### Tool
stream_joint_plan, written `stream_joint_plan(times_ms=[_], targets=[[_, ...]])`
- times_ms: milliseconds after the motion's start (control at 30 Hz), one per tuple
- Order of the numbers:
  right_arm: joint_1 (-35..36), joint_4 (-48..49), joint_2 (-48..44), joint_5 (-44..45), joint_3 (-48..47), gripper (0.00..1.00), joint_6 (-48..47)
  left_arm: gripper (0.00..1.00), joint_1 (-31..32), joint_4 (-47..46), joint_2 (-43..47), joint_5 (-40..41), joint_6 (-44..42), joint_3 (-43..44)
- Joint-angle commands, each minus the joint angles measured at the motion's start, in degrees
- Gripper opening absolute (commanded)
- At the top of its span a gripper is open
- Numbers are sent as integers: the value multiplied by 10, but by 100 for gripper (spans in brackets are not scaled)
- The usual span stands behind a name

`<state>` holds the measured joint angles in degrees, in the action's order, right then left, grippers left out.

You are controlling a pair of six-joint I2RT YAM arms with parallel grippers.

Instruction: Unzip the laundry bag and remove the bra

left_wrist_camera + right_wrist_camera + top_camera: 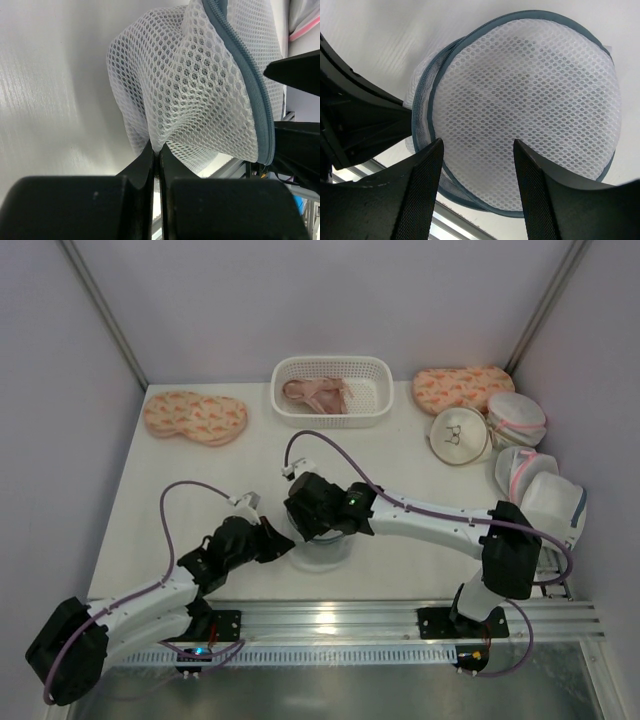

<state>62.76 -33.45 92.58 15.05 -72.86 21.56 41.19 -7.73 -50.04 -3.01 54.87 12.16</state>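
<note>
The laundry bag is a round white-grey mesh dome with a grey-blue zip round its rim. It lies near the table's front middle, mostly under the arms in the top view. My left gripper is shut on a fold of the bag's mesh at its left side. My right gripper is open, its fingers spread just above the bag's top face. No dark shape shows through the mesh; the bra itself is hidden.
A white basket with a pale pink bra stands at the back. Orange patterned padded pieces lie at back left and back right. Other mesh bags crowd the right edge. A metal rail runs along the front.
</note>
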Motion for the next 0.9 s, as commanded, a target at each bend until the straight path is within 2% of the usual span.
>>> stream_joint_plan(times_ms=[0,300,467,567,700,733,800,833,867], targets=[[0,17,6,-4,-26,62,1,0,1,8,22,14,-11,0],[7,44,25,-100,-19,62,-9,0,1,-2,19,12,-6,-2],[22,22,51,-96,-41,62,-13,0,1,-14,3,6,-5,1],[27,-19,79,-43,-66,61,-10,0,1,-19,4,6,-3,1],[32,-86,110,60,-101,40,8,0,1,-12,14,9,-3,1],[32,-96,107,92,-101,25,19,0,1,-8,16,10,-3,1],[32,-101,96,120,-93,10,30,0,1,-4,22,12,-3,0],[31,-106,89,144,-91,4,38,0,1,-1,24,12,-3,0],[32,-108,75,154,-87,4,41,0,1,0,24,12,-4,-1]])
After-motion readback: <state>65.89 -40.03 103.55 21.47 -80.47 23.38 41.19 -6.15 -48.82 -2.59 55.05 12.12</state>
